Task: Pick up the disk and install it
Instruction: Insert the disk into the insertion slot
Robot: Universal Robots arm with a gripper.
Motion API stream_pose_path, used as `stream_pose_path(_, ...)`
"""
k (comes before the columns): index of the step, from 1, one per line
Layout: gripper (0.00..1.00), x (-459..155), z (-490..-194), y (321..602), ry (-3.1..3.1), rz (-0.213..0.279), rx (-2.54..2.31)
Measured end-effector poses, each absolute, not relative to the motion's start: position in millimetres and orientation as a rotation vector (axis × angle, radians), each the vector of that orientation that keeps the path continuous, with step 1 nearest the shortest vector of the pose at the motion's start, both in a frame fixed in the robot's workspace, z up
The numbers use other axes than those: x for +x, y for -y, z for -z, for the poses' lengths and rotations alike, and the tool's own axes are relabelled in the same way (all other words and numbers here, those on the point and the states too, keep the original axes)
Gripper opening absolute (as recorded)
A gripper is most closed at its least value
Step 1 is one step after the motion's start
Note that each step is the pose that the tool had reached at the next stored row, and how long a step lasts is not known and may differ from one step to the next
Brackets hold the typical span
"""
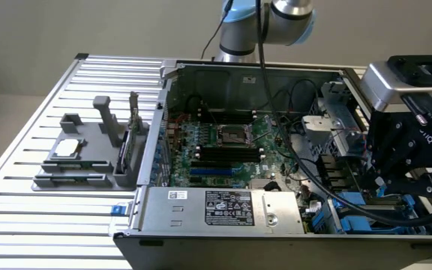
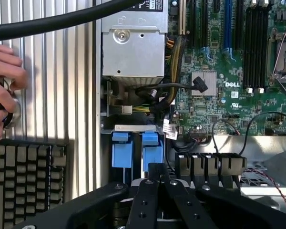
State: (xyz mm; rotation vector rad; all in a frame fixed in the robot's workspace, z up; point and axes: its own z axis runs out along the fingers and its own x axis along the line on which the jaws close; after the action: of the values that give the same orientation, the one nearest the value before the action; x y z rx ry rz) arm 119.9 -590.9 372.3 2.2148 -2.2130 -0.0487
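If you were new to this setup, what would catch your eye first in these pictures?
The open computer case on the slatted table, its green motherboard bared, stands out first. The black gripper hangs over the blue drive clips at the exterior view's right, and a person's hand reaches over the table beside the case.

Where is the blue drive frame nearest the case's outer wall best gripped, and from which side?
Grip the blue drive frame by its blue end tab, the part that stands clear of the bay. Come from above, through the open side of the case. The second blue frame sits close beside it, so probably close across the two free faces instead.
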Motion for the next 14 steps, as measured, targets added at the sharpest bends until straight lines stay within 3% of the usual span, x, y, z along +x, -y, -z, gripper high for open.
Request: stream_pose_path(14,0.13,120,-347,587,2.210,0.047,2.219)
